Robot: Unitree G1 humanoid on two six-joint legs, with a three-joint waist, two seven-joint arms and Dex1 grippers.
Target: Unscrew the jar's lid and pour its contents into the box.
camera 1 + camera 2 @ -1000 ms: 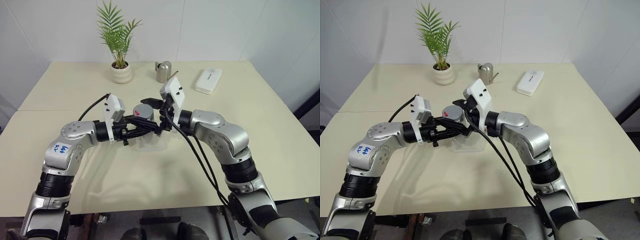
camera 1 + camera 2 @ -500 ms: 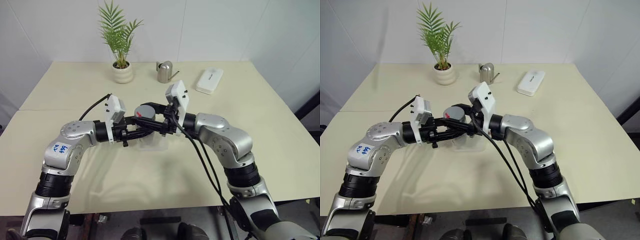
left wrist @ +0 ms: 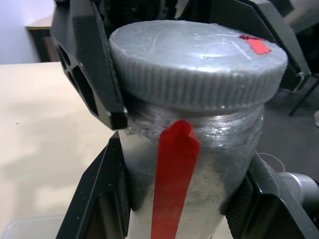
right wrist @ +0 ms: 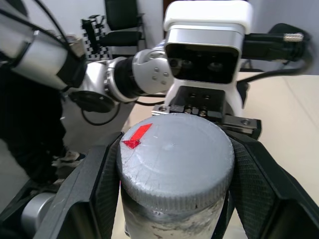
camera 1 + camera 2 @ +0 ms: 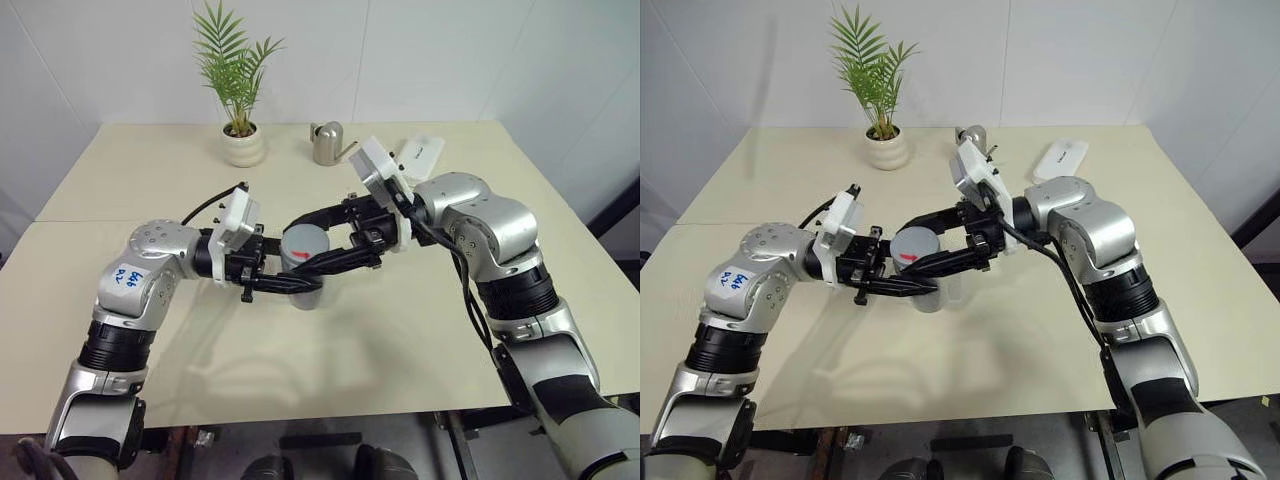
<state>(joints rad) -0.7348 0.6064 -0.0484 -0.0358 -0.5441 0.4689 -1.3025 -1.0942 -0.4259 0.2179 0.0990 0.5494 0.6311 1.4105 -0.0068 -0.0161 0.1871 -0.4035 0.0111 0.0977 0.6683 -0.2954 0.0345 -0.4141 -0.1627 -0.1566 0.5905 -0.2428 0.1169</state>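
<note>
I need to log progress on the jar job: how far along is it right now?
Done: the jar is lifted off the table, the left end effector shut on its body. In hand: the right end effector is clamped on the lid, which sits fully on the jar. Left: unscrewing it and pouring into the box, partly hidden behind the jar.

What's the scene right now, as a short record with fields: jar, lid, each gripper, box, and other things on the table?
jar: upright, held above the table
lid: on the jar, red mark on top
left gripper: shut on the jar's body
right gripper: shut on the lid
box: clear, partly hidden behind the jar
other: potted plant, steel watering can, white case at the far side
</note>
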